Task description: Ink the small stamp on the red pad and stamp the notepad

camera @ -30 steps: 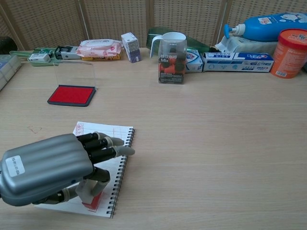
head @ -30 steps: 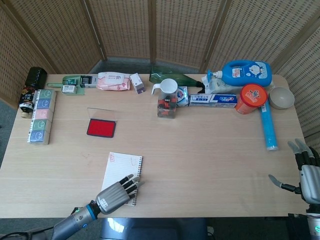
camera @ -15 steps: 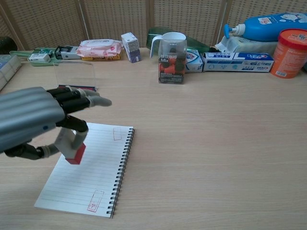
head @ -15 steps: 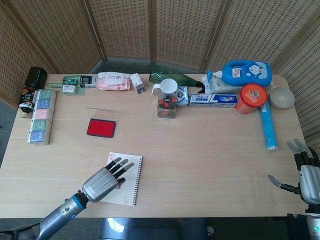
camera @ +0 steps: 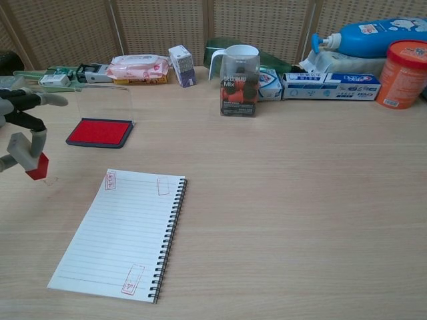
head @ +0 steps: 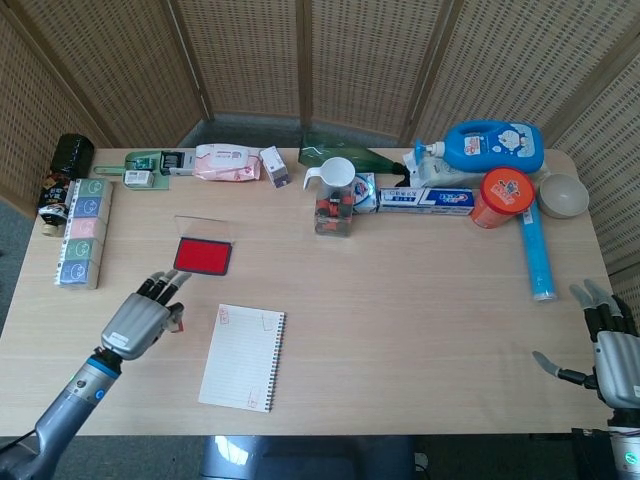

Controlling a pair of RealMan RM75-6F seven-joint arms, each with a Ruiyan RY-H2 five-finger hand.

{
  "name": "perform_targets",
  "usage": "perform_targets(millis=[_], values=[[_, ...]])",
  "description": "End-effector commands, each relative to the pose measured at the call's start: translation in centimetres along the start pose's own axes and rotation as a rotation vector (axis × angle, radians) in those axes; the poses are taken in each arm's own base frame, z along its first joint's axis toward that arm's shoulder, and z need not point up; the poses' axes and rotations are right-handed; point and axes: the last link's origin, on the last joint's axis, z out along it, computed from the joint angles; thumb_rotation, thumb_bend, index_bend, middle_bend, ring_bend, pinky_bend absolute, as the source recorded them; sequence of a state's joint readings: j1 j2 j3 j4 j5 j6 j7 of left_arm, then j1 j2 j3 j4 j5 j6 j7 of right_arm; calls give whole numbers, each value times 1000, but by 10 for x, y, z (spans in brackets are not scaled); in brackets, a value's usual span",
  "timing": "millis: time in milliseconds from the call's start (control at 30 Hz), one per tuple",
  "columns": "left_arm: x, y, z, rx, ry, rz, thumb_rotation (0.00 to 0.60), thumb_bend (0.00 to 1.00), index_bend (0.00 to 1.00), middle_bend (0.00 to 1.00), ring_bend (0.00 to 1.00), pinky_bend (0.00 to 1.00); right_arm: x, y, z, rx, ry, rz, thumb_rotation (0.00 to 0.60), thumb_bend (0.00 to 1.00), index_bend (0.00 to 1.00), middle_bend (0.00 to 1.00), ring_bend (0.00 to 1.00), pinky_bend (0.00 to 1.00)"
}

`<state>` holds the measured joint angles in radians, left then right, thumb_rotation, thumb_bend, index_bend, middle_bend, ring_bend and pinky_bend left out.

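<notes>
The left hand (head: 143, 318) has lifted clear of the notepad (camera: 123, 235) and swung out to its own side, and it now hangs above bare worktop (head: 420, 300) to the left of both the pad and the notepad. It still pinches the small stamp (camera: 37, 165), red face down, between thumb and a finger, with the other fingers fanned out toward the red ink pad (head: 202, 256). On the page, a fresh red mark sits near the bottom edge by the spiral, where the hand was pressing a second ago, and two more marks line the top. So the latest print looks landed, and I'd say the hand is heading back for ink or to set the stamp down. Far across the worktop, the right hand (head: 606, 350) idles off the edge, fingers spread, holding nothing.
</notes>
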<state>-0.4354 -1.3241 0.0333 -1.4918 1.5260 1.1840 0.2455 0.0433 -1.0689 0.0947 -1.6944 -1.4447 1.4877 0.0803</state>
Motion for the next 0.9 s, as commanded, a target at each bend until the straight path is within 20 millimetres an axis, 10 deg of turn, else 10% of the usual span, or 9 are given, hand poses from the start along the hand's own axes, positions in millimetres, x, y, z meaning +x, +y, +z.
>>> perform_targets(millis=[33, 900], values=[[-7, -20, 4, 72, -23, -17, 600, 413, 733, 0, 0, 101, -1, 0, 0, -1, -2, -2, 397, 0, 0, 0, 0, 0], [-43, -56, 19, 227, -74, -70, 600, 403, 732, 0, 0, 100, -4, -1, 1, -4, -21, 2, 403, 0, 0, 0, 0, 0]])
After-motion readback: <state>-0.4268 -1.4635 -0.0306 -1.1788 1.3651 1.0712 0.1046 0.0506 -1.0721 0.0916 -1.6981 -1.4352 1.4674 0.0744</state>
